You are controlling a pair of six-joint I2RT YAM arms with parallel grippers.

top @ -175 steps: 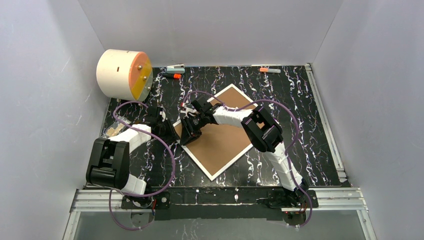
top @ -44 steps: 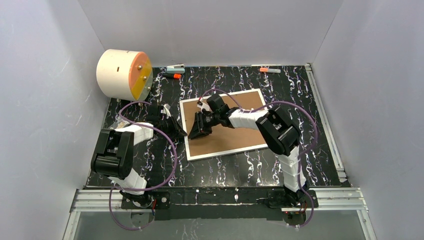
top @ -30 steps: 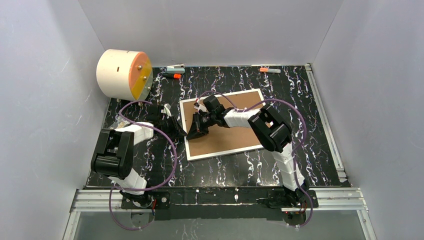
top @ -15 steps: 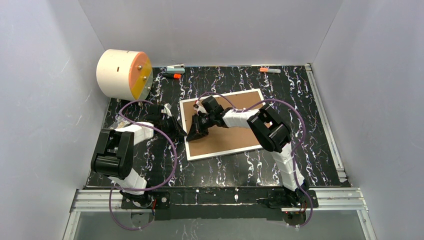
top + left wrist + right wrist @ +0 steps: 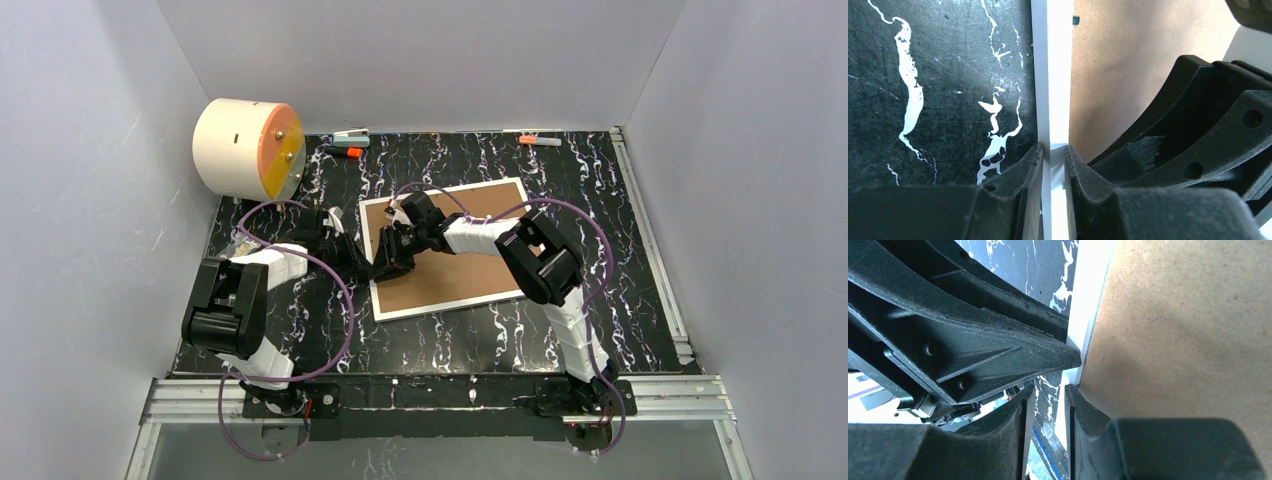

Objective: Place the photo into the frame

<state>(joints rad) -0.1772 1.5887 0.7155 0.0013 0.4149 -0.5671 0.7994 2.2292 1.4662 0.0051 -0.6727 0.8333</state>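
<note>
So the frame (image 5: 455,270) is lying flat, back side up, around the middle of the top view, on the black marbled desk (image 5: 480,345). It's showing its brown board back with a thin white border running all round. It's sitting a bit skewed, with its right end a little higher in the picture than its left.

Both arms are reaching in at the frame's left edge, a little left of centre in the top view. The left gripper (image 5: 1053,152) is pinching that white edge. In its wrist view the white strip is running up the middle of the picture and passing between the two fingers, which are pressing in on it from both sides. Dark desk is filling the left of that view, brown board the right.

The right gripper (image 5: 1045,395) is sitting just beside it, coming in from over the board. Its fingers are standing slightly apart, with a bit of marbled desk showing through the narrow gap, and I'm not seeing it clamping anything. The right-hand finger is sitting at the seam where board meets white border.

In the upper left of the top view a white drum (image 5: 240,145) with an orange-and-yellow face is sitting well apart from the frame. A couple of small orange markers (image 5: 540,140) are lying along the far edge.
</note>
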